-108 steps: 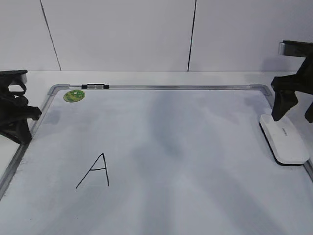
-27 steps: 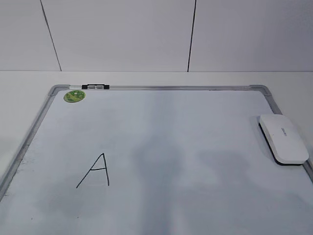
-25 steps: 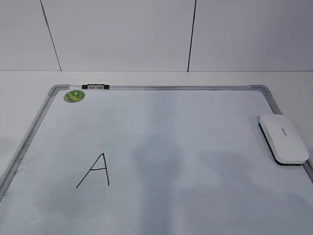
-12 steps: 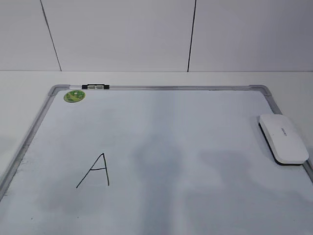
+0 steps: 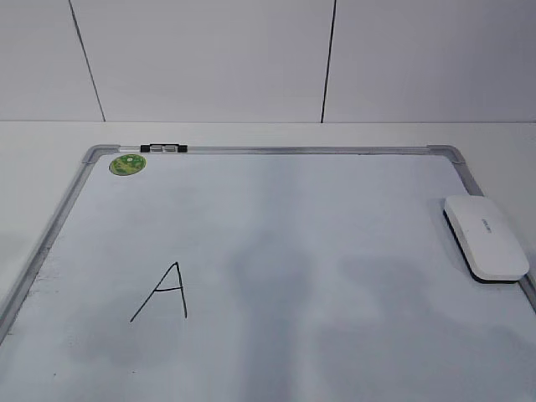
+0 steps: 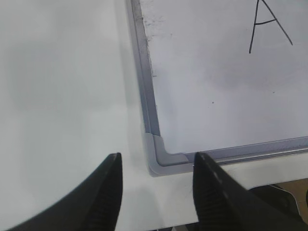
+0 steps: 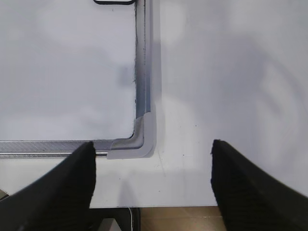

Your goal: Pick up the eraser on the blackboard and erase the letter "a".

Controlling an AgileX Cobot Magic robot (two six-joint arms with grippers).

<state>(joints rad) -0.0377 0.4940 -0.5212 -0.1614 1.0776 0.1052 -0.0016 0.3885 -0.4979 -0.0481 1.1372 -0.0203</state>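
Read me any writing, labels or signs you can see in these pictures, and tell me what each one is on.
"A": a black handwritten capital letter on the blackboard.
Small grey print on top of the eraser: too small to read.
Round green sticker near the board's far left corner: its design is too blurred to read.
No other text shows in any view.

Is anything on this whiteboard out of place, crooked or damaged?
Mostly no: the white plastic eraser lies straight along the silver-framed whiteboard's right frame edge. Grey smudges cloud the surface near the black capital "A"; no lowercase "a" shows.
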